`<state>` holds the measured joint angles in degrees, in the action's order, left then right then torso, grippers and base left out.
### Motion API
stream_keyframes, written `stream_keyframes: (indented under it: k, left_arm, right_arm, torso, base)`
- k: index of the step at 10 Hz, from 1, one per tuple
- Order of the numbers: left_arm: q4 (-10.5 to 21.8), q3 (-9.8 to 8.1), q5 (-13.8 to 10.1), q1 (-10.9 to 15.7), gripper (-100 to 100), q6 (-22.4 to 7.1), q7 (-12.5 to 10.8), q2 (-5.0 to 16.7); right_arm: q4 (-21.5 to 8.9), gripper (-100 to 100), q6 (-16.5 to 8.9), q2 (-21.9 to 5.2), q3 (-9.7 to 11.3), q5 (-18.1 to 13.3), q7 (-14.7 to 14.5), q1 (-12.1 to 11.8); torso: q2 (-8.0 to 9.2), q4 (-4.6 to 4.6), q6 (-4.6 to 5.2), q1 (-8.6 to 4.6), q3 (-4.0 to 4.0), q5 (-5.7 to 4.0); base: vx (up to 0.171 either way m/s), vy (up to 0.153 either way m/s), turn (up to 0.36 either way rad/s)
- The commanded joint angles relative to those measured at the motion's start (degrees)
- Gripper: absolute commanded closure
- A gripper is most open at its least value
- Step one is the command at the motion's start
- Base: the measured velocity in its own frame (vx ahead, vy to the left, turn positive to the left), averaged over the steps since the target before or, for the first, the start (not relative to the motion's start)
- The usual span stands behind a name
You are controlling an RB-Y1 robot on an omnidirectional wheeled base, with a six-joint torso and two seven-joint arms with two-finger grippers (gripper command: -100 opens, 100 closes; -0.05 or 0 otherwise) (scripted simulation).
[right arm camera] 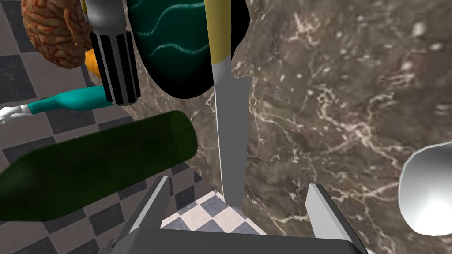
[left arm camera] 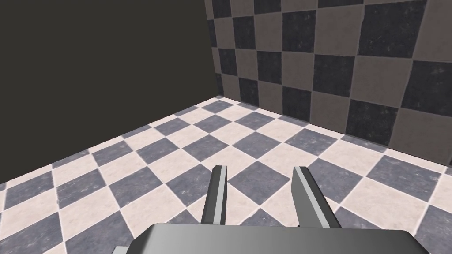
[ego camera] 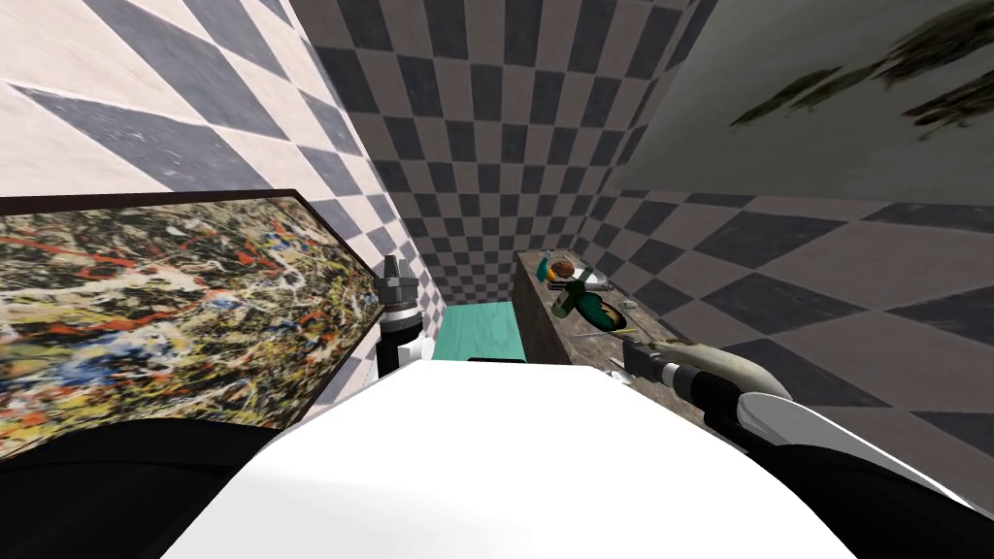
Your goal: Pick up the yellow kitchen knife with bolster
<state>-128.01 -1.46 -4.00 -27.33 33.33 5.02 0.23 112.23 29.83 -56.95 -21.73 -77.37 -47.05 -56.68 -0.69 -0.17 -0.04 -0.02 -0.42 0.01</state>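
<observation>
The right arm reaches low over the dark marble table (right arm camera: 331, 110). The right gripper (right arm camera: 239, 185) is spread wide above the blade tip without touching it. The yellow-handled kitchen knife (right arm camera: 231, 132) lies on the table beside a green bottle (right arm camera: 101, 172), its handle across a dark teal plate (right arm camera: 176, 44). The left arm stands upright by the chest, and the left gripper (left arm camera: 260, 171) is parted and empty.

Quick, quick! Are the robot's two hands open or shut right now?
Left gripper: open, holding nothing.
Right gripper: open; the blade tip of the yellow-handled knife lies beyond its fingertips, not gripped.
</observation>
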Motion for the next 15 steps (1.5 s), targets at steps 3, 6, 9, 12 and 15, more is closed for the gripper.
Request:
stream_keyframes:
  k: [3,6,9,12,15]
  left_arm:
    - [0.0,0.00,0.0,0.0,0,0.0,0.0,0.0]
    - [0.0,0.01,0.0,0.0,0,0.0,0.0,0.0]
    - [0.0,0.01,0.0,0.0,0,0.0,0.0,0.0]
    - [0.0,0.01,0.0,0.0,0,0.0,0.0,0.0]
    - [0.0,0.00,0.0,0.0,0,0.0,0.0,0.0]
  right_arm:
    - [-0.2,0,0.3,-0.6,0.2,-1.3,-0.6,0.2]
    - [-4.3,-100,-1.1,0.5,-0.2,-0.6,0.4,0.7]
    - [-7.4,-100,-2.1,1.3,-0.6,-0.1,1.2,1.0]
    - [-10.5,-100,-3.1,2.0,-0.9,0.5,2.0,1.4]
    - [-10.1,100,-2.7,2.1,-1.0,0.6,1.4,1.3]
  torso:
    - [0.29,0.06,0.01,0.03,0.16,0.01]
    - [1.08,0.24,-0.02,0.05,0.62,0.01]
    - [1.09,0.26,0.02,0.03,0.64,0.01]
    - [1.10,0.26,0.04,0.02,0.64,0.00]
    - [0.84,0.20,0.07,-0.09,0.50,-0.02]
  base:
    - [0.087,0.013,0.002]
    - [-0.113,0.024,0.345]
    - [-0.095,0.026,0.257]
    - [-0.094,0.033,0.256]
    - [-0.015,0.006,0.013]
